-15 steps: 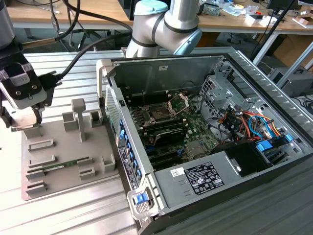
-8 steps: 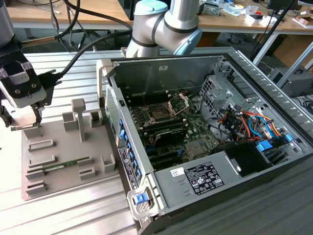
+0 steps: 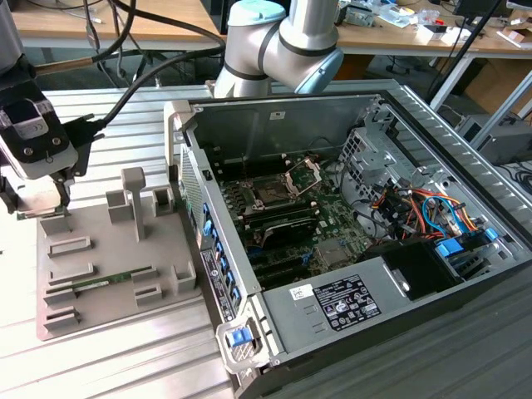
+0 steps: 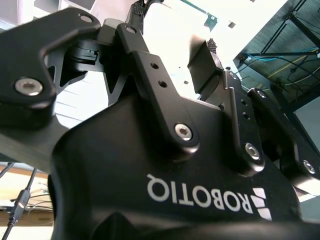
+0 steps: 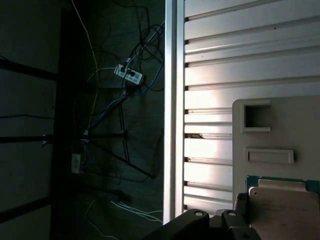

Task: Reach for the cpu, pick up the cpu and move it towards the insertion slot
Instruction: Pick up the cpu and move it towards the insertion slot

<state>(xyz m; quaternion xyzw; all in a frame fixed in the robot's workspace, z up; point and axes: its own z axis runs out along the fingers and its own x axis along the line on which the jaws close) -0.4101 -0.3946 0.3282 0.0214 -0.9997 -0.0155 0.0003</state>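
Note:
The cpu (image 5: 282,210), a flat square with a silvery-tan top and a green rim, is above the far corner of the grey tray (image 3: 116,249) on the exterior view's left. My gripper (image 3: 41,208) holds it. One of the dark fingers (image 5: 241,204) touches the chip's edge, and the chip sits between the jaws. The second wrist view looks along the black fingers (image 4: 205,65), which stand a chip's width apart. The insertion slot (image 3: 270,194), a dark square socket with its metal bracket raised, sits on the motherboard inside the open computer case, far to the exterior view's right of the gripper.
A long green memory stick (image 3: 112,278) lies in a tray recess, and grey posts (image 3: 133,195) stand on the tray. The case wall (image 3: 195,174) rises between tray and motherboard. The slatted metal table edge (image 5: 172,120) drops to a floor with cables.

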